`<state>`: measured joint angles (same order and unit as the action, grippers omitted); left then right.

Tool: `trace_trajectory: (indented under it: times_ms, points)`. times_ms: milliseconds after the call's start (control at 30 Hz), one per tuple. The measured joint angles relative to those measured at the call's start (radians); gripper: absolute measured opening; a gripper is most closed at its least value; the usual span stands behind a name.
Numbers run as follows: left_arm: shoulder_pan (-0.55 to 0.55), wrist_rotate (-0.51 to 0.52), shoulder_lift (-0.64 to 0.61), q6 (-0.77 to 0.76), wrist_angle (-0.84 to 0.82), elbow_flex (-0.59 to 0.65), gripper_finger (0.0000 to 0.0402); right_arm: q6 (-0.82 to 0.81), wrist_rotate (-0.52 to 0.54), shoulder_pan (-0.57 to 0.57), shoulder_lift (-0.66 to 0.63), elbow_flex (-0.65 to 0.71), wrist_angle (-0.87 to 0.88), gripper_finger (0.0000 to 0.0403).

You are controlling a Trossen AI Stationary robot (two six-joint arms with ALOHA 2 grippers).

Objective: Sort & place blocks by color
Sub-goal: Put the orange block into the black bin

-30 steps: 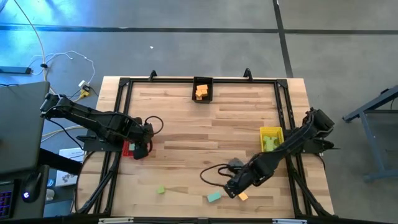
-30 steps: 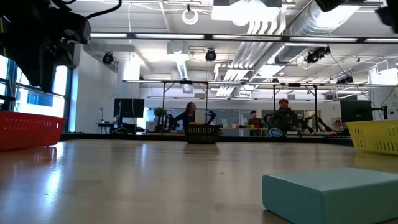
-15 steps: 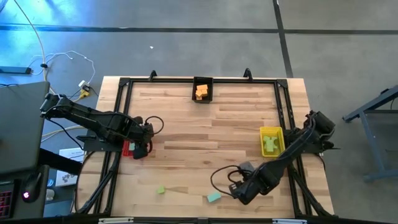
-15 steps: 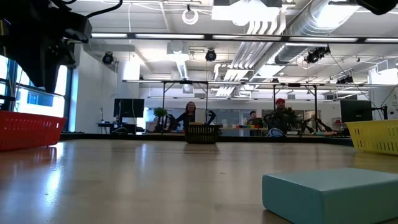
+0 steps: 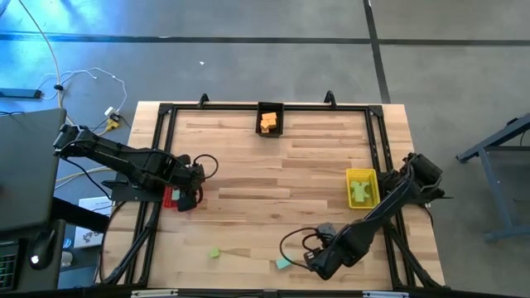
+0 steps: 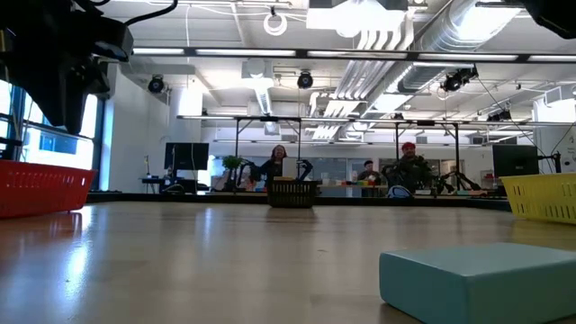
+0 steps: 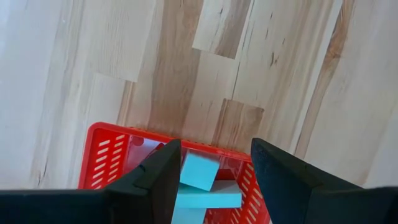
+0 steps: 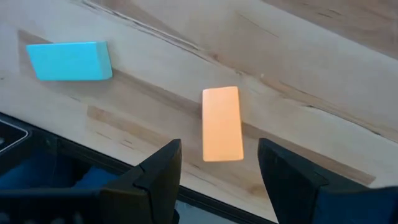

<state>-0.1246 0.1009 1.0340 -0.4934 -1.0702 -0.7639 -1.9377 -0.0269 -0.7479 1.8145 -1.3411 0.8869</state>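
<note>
The right tool (image 8: 217,177) hovers with its fingers apart and empty over a small orange cuboid block (image 8: 222,123) lying flat near the front edge of the pale wooden desk (image 5: 273,178). A teal cuboid block (image 8: 68,60) lies near it. The left tool (image 7: 214,177) hangs open and empty above the red plastic slotted bin (image 7: 102,158) at the desk's left side, where teal blocks (image 7: 199,171) rest.

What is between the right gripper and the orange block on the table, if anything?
Nothing visible. In the right wrist view the orange block lies flat on the bare table, just ahead of the open right gripper. The teal block lies off to one side, apart from it.
</note>
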Motion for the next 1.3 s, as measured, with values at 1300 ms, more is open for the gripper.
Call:
trace_trajectory:
  times_ms: [1300]
  points:
    - [0.000, 0.025, 0.000, 0.053, 0.073, 0.000, 0.0179, 0.010, -0.103, -0.007, 0.177, 0.001, -0.092, 0.0105]
